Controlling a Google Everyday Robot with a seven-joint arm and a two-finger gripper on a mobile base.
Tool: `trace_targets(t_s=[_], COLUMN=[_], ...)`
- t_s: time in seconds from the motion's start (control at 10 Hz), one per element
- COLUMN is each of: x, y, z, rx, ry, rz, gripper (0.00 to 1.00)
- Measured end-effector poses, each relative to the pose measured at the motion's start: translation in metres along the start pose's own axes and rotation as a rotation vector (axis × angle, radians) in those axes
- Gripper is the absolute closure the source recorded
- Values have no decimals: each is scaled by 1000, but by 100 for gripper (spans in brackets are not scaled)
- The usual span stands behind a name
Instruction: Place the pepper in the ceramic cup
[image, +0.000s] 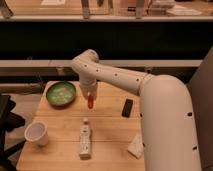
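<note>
Pepper (90, 101) apparently in jaws above table (107, 125)

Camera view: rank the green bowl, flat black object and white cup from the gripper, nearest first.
The gripper holds the slender orange-red pepper above mid-table.
1. shallow green bowl, image left
2. flat black rectangular object, image right
3. plain white ceramic cup, near-left corner

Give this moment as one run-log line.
gripper: shut on pepper, right of green bowl | ceramic cup: near left table corner, no pepper inside | status: not placed
</note>
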Motion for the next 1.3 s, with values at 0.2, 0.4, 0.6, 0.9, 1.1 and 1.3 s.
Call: trace_targets(t_s=[0.2, 0.4, 0.6, 0.9, 1.1, 1.3], x=[-3, -8, -12, -24, -33, -45], y=[0, 3, 1, -3, -1, -6], z=[-4, -5, -8, -14, -21, -22], rx=[-3, -8, -13, -16, -17, -18], ry=[-1, -2, 5, 16, 24, 29], rz=[-11, -25, -47, -84, -102, -123], gripper=[99, 99, 99, 99, 99, 99])
